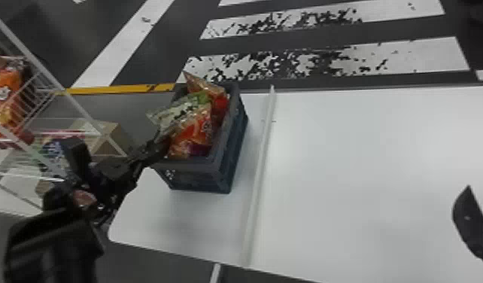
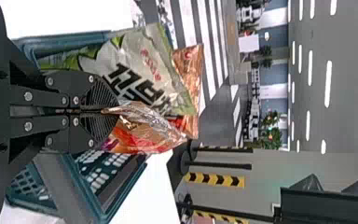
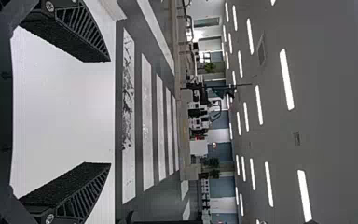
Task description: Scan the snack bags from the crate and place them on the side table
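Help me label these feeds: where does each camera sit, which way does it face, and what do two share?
Head view: on the head, facing forward and down over table and crate; left arm and a right finger show.
Left wrist view: on that wrist, facing past the crate to striped floor; left gripper pinches an orange bag.
Right wrist view: on that wrist, facing over the table to striped floor; right gripper, open.
Shared: head and left wrist views both show the crate.

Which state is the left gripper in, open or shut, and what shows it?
Shut: the left gripper has its two fingers together, with the orange bag's crumpled edge pinched between them.
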You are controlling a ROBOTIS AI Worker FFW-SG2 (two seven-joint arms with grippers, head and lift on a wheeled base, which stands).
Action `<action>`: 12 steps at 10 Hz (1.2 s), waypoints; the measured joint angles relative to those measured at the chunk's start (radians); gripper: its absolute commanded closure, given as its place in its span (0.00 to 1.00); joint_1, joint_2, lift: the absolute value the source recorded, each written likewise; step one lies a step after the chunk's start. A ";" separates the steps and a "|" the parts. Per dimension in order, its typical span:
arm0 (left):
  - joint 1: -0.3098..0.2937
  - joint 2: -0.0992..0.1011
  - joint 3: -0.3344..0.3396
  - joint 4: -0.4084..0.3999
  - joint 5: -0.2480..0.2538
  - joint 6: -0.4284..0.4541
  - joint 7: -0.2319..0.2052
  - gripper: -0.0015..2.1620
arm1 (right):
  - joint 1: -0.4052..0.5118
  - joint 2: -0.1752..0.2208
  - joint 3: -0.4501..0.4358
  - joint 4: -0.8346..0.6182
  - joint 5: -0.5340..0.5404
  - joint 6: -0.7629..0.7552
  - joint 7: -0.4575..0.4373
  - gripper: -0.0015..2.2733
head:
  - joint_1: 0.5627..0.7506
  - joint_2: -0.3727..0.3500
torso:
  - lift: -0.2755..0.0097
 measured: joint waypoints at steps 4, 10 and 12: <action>0.041 -0.014 0.067 -0.139 0.061 0.021 0.044 0.99 | -0.008 0.002 0.005 0.010 0.002 0.000 0.000 0.04 | 0.70 1.00 | 0.64; 0.096 -0.074 0.157 -0.525 0.236 0.195 0.068 0.99 | -0.009 0.002 0.011 0.011 0.002 -0.007 0.000 0.04 | 0.70 1.00 | 0.64; 0.110 -0.113 0.190 -0.661 0.342 0.333 0.098 0.99 | -0.007 0.002 0.012 0.011 0.002 -0.016 0.000 0.04 | 0.70 1.00 | 0.64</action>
